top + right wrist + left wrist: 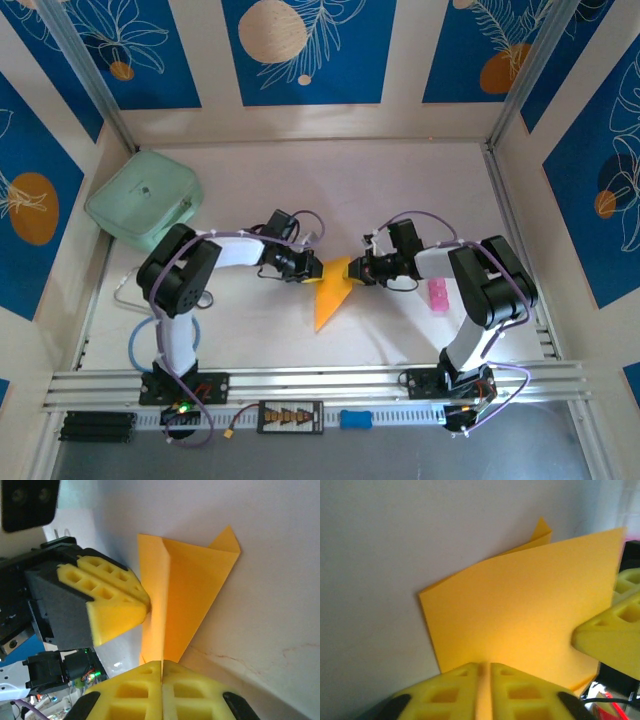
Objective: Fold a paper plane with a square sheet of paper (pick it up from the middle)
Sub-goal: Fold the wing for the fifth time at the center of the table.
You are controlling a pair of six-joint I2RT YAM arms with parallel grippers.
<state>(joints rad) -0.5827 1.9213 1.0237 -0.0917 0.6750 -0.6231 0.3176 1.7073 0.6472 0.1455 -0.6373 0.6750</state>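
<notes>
As the top view showed, paper (331, 292): folded, mid-surface (400, 190), tip toward 7 o'clock.
Left end effector (485, 667): at paper's edge, whether closed on it unclear from above.
Right end effector (161, 664): clamped on paper.

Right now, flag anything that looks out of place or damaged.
Nothing looks damaged. One stray item: a small pink object lying on the table to the right, apart from the folded orange paper.
</notes>
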